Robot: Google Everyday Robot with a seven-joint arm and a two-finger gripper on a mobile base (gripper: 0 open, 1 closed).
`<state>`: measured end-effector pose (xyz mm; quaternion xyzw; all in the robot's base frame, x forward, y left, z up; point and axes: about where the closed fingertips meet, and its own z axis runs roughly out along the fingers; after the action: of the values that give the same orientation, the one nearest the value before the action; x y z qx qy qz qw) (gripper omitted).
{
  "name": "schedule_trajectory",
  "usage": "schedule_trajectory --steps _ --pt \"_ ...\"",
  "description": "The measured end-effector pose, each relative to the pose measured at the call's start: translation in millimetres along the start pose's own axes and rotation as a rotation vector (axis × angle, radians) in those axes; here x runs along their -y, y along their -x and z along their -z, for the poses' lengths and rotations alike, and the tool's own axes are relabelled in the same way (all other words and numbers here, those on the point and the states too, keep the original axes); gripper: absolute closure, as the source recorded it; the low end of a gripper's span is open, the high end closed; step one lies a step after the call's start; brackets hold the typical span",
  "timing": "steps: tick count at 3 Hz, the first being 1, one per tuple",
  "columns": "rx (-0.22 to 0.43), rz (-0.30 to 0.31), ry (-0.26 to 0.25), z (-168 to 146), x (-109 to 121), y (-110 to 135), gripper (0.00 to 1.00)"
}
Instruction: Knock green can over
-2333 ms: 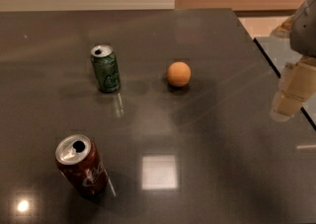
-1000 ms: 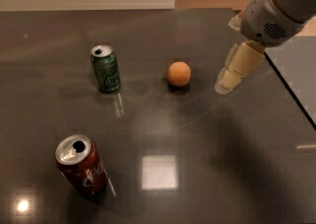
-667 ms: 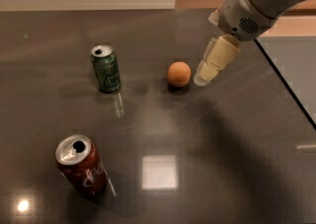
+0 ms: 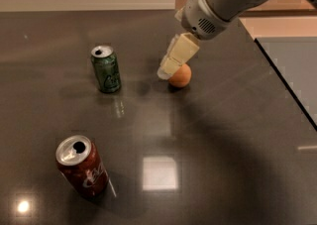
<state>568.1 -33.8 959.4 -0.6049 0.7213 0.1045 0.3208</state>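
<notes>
The green can (image 4: pixel 105 69) stands upright on the dark table (image 4: pixel 223 135), left of centre towards the back. My gripper (image 4: pixel 165 73) hangs from the grey arm that reaches in from the upper right. Its pale tip is to the right of the green can, about a can's height away from it, and just in front of an orange ball's upper left side. The gripper holds nothing.
An orange ball (image 4: pixel 181 77) lies right of the green can, partly behind the gripper. A red-brown cola can (image 4: pixel 82 166) stands upright at the front left. The table's right edge (image 4: pixel 287 80) runs diagonally, with a pale floor beyond it.
The arm has swept leftward across the table, from its right edge to over the orange ball, closing on the green can. The cans and ball have not moved.
</notes>
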Motion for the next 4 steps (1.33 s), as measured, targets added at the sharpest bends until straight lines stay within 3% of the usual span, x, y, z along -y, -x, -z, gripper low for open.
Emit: schedule_trajectory --steps 1,2,3,4 --pt "0.046 0.013 -0.002 -23 4 22 0.00" --pt "0.086 0.022 0.047 -60 4 51 0.00" --pt "0.096 0.024 0.061 -70 4 58 0.00" --pt "0.109 -0.015 0.068 -96 9 67 0.00"
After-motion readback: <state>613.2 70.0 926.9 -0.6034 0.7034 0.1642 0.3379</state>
